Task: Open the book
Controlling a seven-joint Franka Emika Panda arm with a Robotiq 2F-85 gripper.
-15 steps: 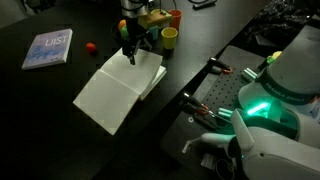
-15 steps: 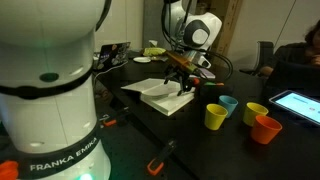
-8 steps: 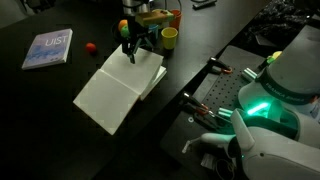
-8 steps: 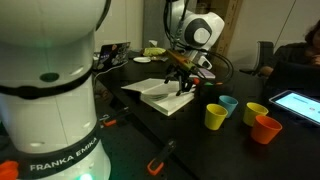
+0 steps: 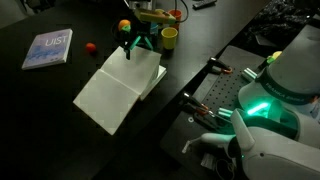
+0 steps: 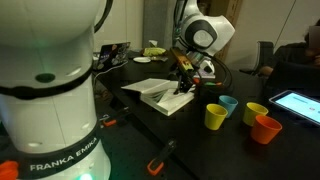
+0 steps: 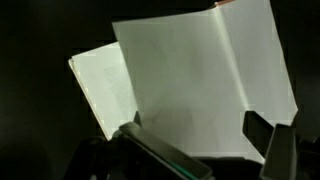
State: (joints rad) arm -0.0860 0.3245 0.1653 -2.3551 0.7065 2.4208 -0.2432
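Observation:
The book lies open on the dark table, its white pages facing up. It also shows in an exterior view and fills the wrist view, where a page or cover flap stands partly raised over the pages at the left. My gripper hangs above the book's far edge, apart from the pages. In the wrist view its two fingers are spread wide with only the white page seen between them. It holds nothing.
A thin blue-grey book lies at the far left, with a small red object beside it. Yellow and orange cups stand behind the gripper. More cups sit near the table's edge. My own robot base stands nearby.
My gripper has risen a little from the open book. The book's pages lie as before.

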